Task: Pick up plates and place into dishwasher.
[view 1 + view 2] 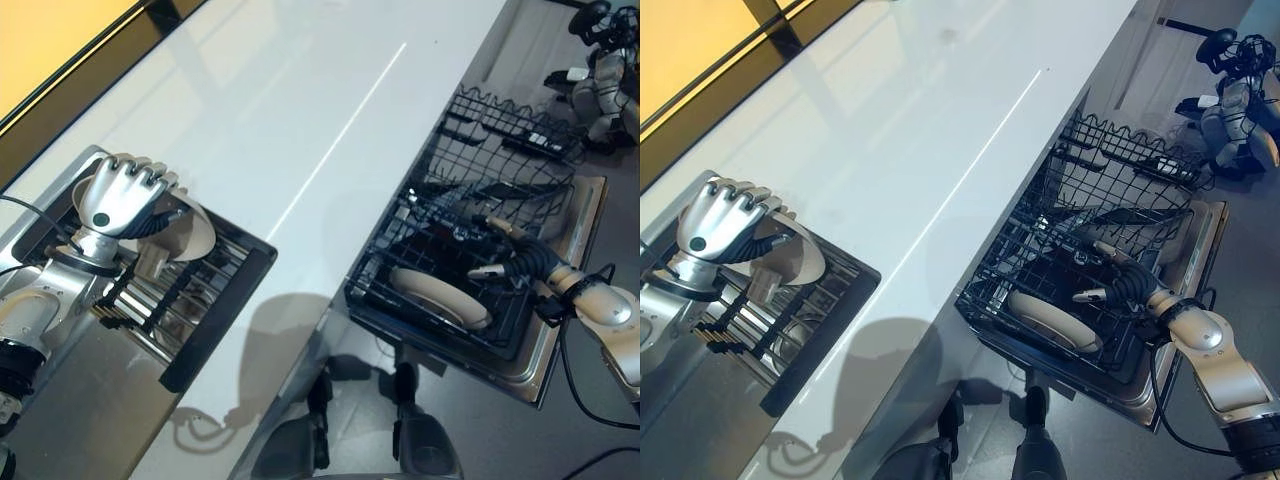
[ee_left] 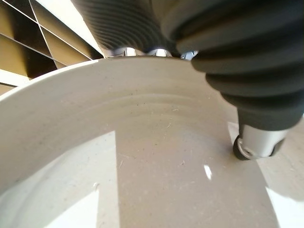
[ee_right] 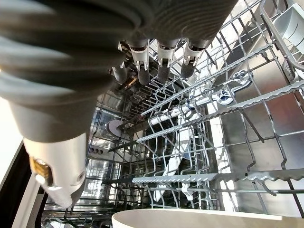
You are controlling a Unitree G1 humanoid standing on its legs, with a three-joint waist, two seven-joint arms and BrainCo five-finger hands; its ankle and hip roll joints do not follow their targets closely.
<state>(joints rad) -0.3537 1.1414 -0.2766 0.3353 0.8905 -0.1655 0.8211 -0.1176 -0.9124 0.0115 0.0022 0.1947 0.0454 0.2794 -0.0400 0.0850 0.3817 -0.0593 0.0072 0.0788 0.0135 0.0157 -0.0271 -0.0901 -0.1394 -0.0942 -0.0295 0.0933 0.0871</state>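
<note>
A beige plate [image 1: 196, 236] lies tilted in a dark drying rack [image 1: 215, 320] on the counter at the left. My left hand [image 1: 118, 195] is shut on the plate's top rim, fingers curled over it. In the left wrist view its thumb [image 2: 256, 137] presses on the plate's face [image 2: 142, 156]. To the right, the pulled-out black wire dishwasher rack [image 1: 420, 325] holds another beige plate [image 1: 440, 298] near its front. My right hand [image 1: 525, 255] hovers just above and behind that plate, open and holding nothing. The plate's rim [image 3: 204, 219] shows in the right wrist view.
The long white counter [image 1: 300, 120] runs between the drying rack and the dishwasher. The open dishwasher door [image 1: 560, 330] lies under the wire rack. Dark items [image 1: 540, 145] lie in the rack's far part. Another robot [image 1: 605, 70] stands on the floor at the back right.
</note>
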